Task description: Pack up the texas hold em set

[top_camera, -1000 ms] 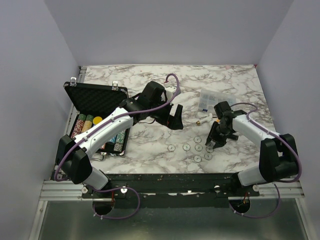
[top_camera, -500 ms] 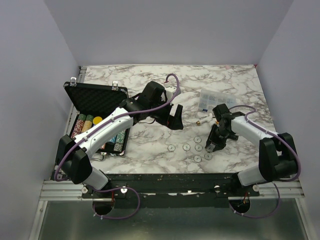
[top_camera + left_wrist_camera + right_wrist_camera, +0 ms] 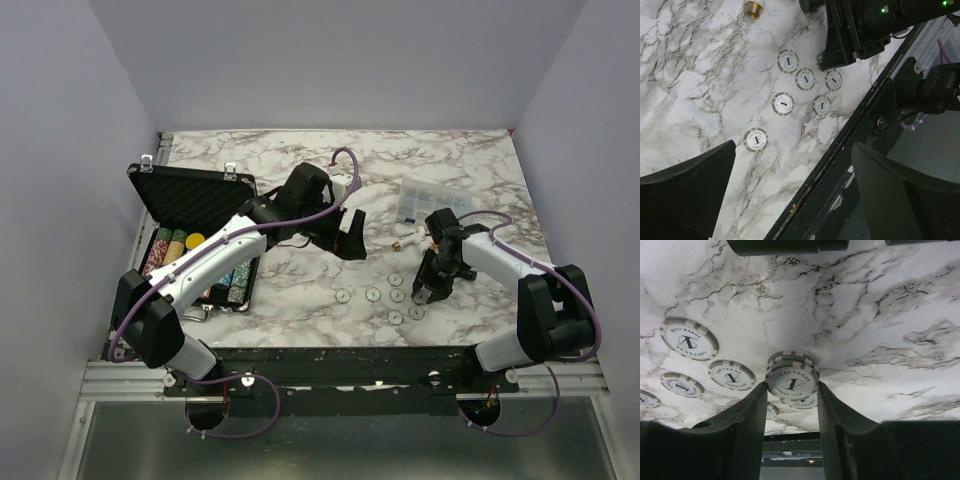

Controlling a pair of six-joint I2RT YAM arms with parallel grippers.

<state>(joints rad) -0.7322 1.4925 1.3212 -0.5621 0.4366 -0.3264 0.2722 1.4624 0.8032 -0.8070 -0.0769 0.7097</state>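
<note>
The black case (image 3: 195,200) lies open at the left, with rows of coloured chips (image 3: 168,246) in its tray. Several white chips (image 3: 373,294) lie loose on the marble near the front. My right gripper (image 3: 791,385) is partly open around a small stack of white chips (image 3: 792,375), its fingers at both sides; in the top view this gripper (image 3: 421,296) sits at the right end of the loose chips. My left gripper (image 3: 795,192) hangs open over the table's middle, nothing between its fingers, left of the chips (image 3: 783,103). In the top view the left gripper (image 3: 350,238) is mid-table.
A clear plastic compartment box (image 3: 430,200) stands behind the right arm. A small brass fitting (image 3: 753,8) lies on the marble between that box and the chips. The black front rail (image 3: 840,165) runs along the table's near edge.
My right gripper has shifted slightly left and lower over the loose chips. The left arm has not moved.
</note>
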